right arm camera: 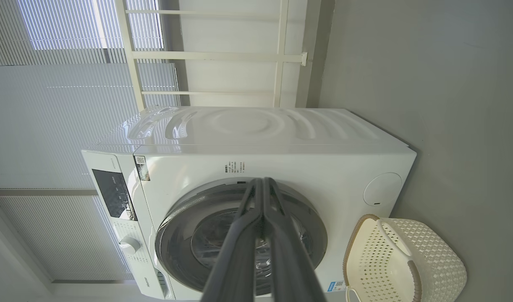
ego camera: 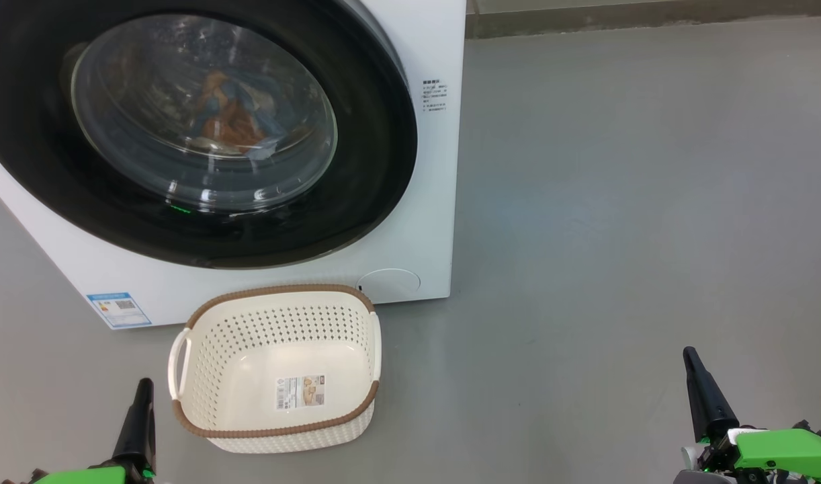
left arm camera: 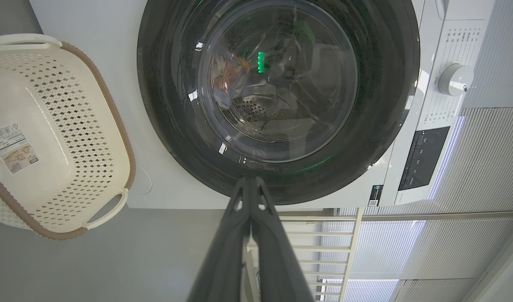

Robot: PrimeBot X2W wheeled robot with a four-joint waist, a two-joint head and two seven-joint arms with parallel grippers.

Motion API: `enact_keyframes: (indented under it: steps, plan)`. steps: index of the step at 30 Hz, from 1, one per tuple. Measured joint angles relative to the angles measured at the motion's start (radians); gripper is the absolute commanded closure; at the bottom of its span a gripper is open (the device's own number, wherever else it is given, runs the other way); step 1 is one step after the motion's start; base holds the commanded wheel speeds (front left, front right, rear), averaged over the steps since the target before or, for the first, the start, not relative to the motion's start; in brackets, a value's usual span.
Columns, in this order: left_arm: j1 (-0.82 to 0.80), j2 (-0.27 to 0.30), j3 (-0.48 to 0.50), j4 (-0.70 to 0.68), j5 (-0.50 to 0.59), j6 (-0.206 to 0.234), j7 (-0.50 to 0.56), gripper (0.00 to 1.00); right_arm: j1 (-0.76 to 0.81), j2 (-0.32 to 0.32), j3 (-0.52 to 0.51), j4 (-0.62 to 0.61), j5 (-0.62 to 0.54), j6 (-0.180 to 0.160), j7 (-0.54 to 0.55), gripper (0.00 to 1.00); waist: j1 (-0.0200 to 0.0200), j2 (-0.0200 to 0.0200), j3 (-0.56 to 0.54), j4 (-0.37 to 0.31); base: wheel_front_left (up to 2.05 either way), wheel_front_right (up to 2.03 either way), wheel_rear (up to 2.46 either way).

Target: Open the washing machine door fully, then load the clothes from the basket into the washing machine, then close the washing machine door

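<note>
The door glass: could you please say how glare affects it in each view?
Head view: bright streaks cross the door glass, clothes visible behind; left wrist view: a green reflection and glints; right wrist view: the right claw blocks its middle.

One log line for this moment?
door closed | clothes inside drum | basket empty | left gripper shut | right gripper shut

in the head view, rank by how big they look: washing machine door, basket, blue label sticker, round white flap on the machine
1. washing machine door, largest though cropped by the frame
2. basket
3. blue label sticker and round white flap: about alike, not ranked
</note>
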Motion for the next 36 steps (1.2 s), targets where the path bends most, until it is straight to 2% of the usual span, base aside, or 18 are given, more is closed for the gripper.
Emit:
enact_keyframes:
  steps: [36]
  plan:
    - [0.0,-0.006,0.008,0.0,0.002,0.0,0.009,1.0,0.0,0.0,0.0,0.0,0.0,0.0,0.0,1.0,0.0,0.0,0.0,0.0,0.0,0.0,0.0]
